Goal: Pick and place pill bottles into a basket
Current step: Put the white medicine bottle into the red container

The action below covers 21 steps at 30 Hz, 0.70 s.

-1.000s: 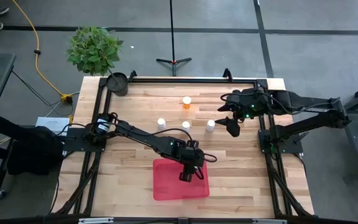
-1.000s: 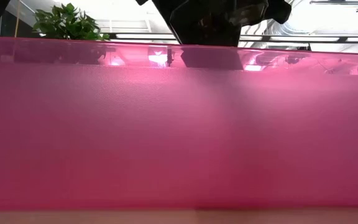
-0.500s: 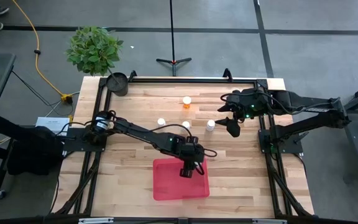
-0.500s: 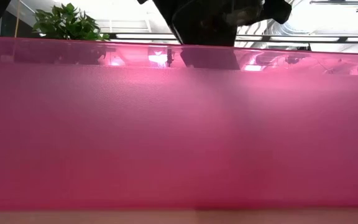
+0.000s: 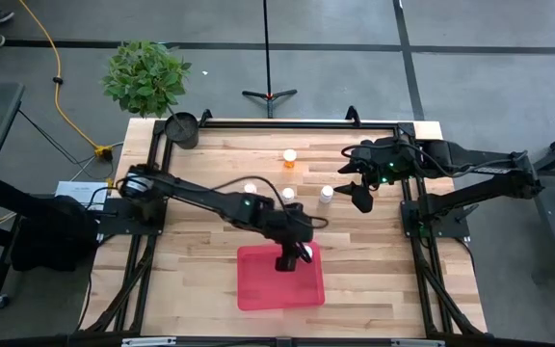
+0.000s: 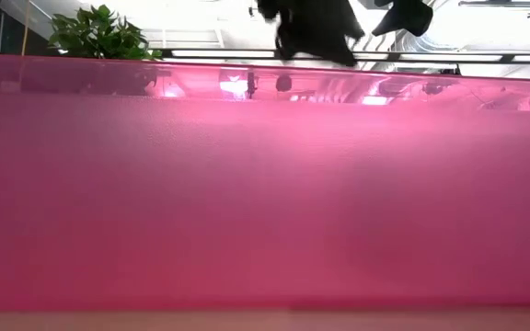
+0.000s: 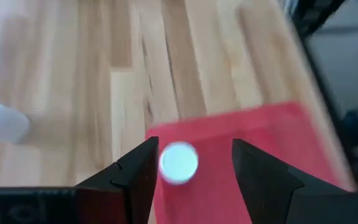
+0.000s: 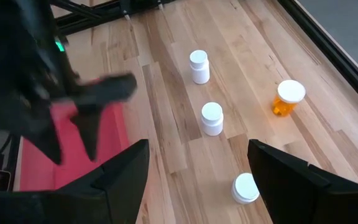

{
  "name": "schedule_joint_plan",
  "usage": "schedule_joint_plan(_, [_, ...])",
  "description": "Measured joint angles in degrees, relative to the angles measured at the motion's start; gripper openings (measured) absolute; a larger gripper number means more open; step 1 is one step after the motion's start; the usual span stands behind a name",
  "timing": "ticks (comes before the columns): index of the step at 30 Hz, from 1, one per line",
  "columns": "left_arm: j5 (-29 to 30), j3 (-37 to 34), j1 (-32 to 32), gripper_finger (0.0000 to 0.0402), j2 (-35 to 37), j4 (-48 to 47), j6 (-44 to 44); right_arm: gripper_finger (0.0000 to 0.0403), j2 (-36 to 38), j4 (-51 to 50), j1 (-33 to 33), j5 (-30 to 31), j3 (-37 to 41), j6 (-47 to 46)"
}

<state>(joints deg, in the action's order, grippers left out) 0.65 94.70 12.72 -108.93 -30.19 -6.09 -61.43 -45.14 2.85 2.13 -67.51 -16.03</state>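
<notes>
**White bottle stands in the red tray beneath the left fingers**

The left gripper [image 5: 290, 258] hangs over the far edge of the red tray [image 5: 258, 289], its arm stretched across the wooden bench [image 5: 210, 251] from the left side; seen from its wrist, the two dark fingers [image 7: 135, 177] stand apart with a white pill bottle [image 7: 179, 162] below, between them but touching neither, upright on the tray [image 7: 272, 130] close to its far rim; the fingers are parted and hold nothing.

Four more bottles stand on the bare bench beyond the tray: three white ones in a loose row, at [image 5: 251, 190], [image 5: 288, 195] and [image 5: 326, 194], and the orange bottle with the white cap [image 5: 289, 157] farther back, apart from them; all are upright.

The right gripper [image 5: 361, 198] waits near the right edge of the bench, just beside the right-hand white bottle [image 8: 245, 187]; its fingers [image 8: 123, 180] are spread wide and empty.

From bench height the tray's red wall [image 6: 265, 202] fills nearly everything; a potted plant [image 5: 145, 77] stands on the far left corner, in a small black pot [image 5: 182, 128].
</notes>
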Motion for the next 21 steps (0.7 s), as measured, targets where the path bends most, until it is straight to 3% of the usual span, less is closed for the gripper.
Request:
schedule_joint_plan(8, [7.7,0.1,-0.4,0.0237,9.8,-0.2,1.4,0.0263,0.0,-0.1,0.0,-0.6,0.0,0.0])
schedule_joint_plan(21, [10.9,0.0,-4.8,0.0237,21.9,-10.7,0.2,0.0263,0.0,-0.3,0.0,-1.8,0.0,-0.5])
